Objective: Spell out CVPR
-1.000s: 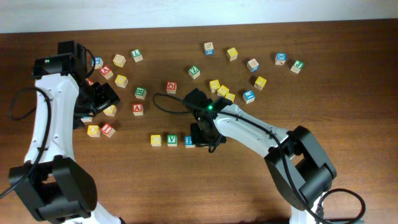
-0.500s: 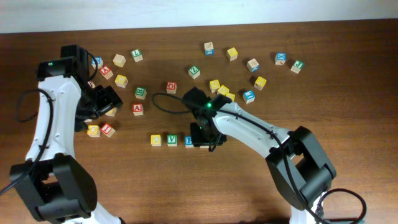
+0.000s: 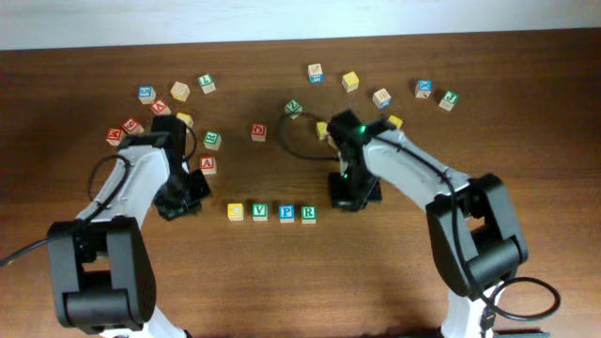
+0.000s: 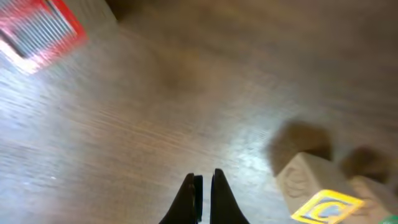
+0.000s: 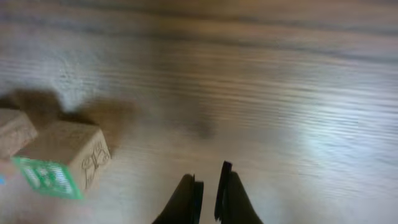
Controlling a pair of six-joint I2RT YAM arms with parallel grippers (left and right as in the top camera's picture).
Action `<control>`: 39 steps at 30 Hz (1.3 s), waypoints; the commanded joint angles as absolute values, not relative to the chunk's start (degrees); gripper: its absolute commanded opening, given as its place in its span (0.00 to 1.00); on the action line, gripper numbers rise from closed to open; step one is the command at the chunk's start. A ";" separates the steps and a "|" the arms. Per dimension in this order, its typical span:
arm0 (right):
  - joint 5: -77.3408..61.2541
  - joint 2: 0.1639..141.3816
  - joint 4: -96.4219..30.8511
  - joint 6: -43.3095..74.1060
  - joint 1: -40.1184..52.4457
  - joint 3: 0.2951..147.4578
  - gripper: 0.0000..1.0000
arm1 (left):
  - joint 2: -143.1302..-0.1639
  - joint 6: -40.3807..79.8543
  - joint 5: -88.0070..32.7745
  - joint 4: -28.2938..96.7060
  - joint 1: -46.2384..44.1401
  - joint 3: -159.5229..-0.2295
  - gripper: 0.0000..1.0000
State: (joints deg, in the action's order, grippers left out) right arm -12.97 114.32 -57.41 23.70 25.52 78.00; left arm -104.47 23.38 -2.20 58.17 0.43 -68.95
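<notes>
Left arm [image 3: 129, 176]: climbs from its base at lower left, bends at the elbow, then folds back down toward the centre.
Left gripper [image 4: 202, 179]: points down; fingers [image 4: 185, 199] almost touching, with nothing between them.
Right arm [image 3: 413, 167]: stretches from its base at lower right up and to the left, with a green light [image 3: 342, 174] lit near the wrist.
Right gripper [image 5: 208, 180]: points down; jaws a thin slit apart, holding nothing.

Yellow C block [image 3: 236, 212], green V block [image 3: 260, 212], blue P block [image 3: 285, 213], green R block [image 3: 308, 214], red A block [image 3: 208, 165], dark brown wood-grain table [image 3: 394, 291]
</notes>
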 commanded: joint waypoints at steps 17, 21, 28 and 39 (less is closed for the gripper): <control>-16.80 114.08 -49.01 27.51 32.45 75.11 0.04 | -104.14 22.37 -7.94 48.27 -4.89 -62.70 0.00; -17.02 114.08 -47.70 27.51 32.71 75.11 0.04 | -104.14 22.37 -7.92 48.03 -6.13 -62.70 0.00; -19.35 114.08 -46.04 27.97 32.73 75.11 0.04 | -104.14 22.37 -8.21 48.82 -6.31 -62.70 0.00; -21.06 114.08 -45.98 30.98 32.73 75.11 0.04 | -104.14 22.13 -9.89 50.19 -7.60 -62.70 0.00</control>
